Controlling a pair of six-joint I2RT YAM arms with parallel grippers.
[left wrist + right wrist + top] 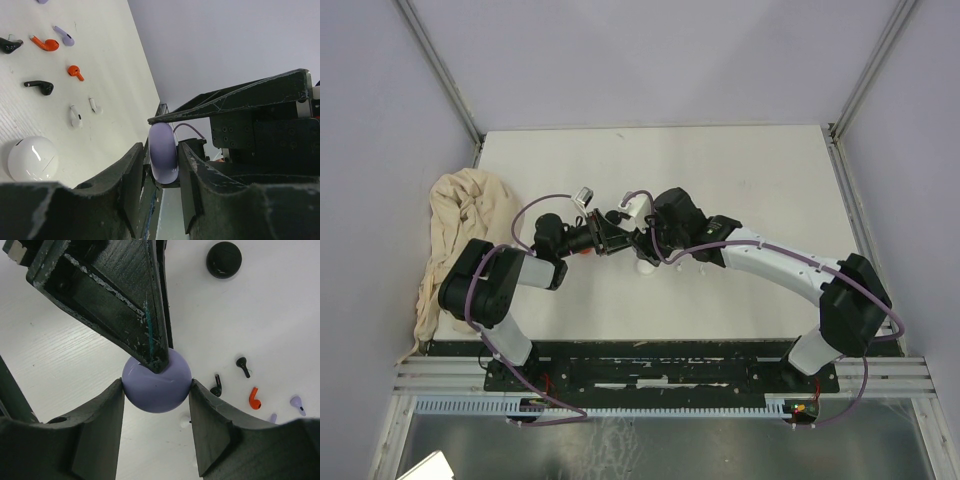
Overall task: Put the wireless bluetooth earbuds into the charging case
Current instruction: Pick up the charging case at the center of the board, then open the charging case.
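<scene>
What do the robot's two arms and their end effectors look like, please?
Both arms have bulky black joints and purple cables looping alongside. The left arm has a silver-grey link; the right arm a long white one. The left end effector and right end effector have black wedge-shaped fingers with pale scuffed edges.

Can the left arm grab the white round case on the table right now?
Probably not yet. The left pincer is closing on the lilac case, which the right pincer grips. The white case itself lies uncovered, but the left pincer is busy.
</scene>
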